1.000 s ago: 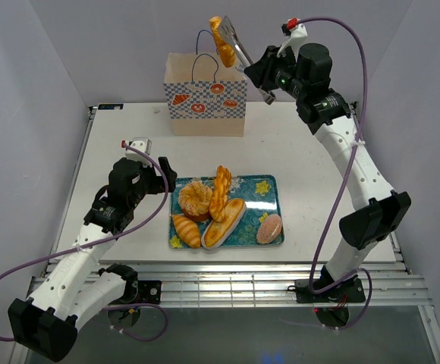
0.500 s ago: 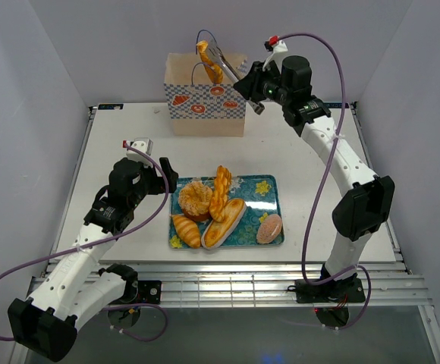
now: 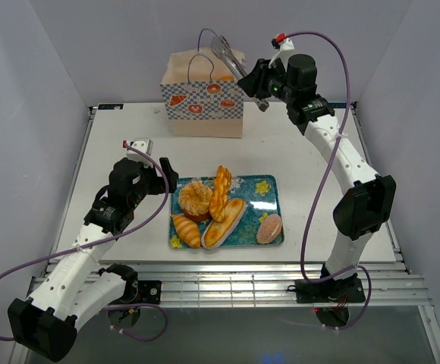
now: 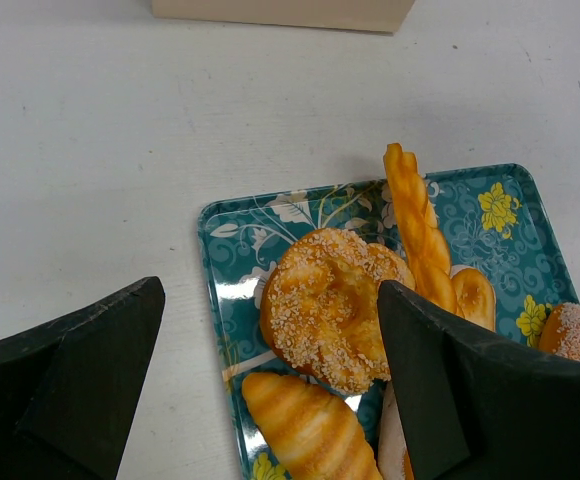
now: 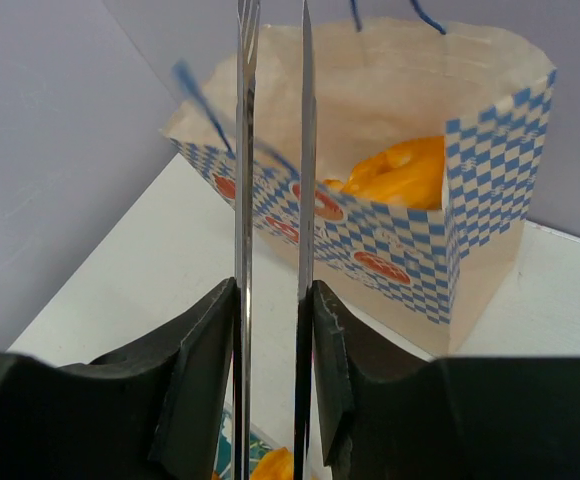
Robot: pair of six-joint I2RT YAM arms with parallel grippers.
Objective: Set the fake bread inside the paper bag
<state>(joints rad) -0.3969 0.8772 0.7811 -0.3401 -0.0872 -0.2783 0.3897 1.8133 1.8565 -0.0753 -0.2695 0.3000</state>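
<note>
The paper bag [image 3: 202, 106] stands at the table's back, and one piece of fake bread [image 5: 395, 175] lies inside it. My right gripper [image 3: 256, 80] is shut on the handles of metal tongs [image 3: 227, 57], whose bare tips hang slightly parted over the bag's mouth. In the right wrist view the gripper [image 5: 273, 290] presses both tong blades [image 5: 242, 200]. More fake bread sits on the teal tray [image 3: 262, 186]: a sesame bun [image 3: 194, 197], twisted loaf [image 3: 221, 189], croissant [image 3: 186, 230], baguette [image 3: 224, 222] and pink-topped bun [image 3: 269, 227]. My left gripper [image 4: 270, 290] hovers open above the tray's left edge.
Grey walls close in the white table [image 3: 303, 152] at the back and on both sides. The bag's blue cord handles [image 3: 205, 38] stand up beside the tong tips. The tray lies near the table's front edge.
The right arm swung the tongs with a golden pastry left over the bag; the tongs then parted and the pastry dropped inside. The bag shifted slightly left. The left arm stayed still.
</note>
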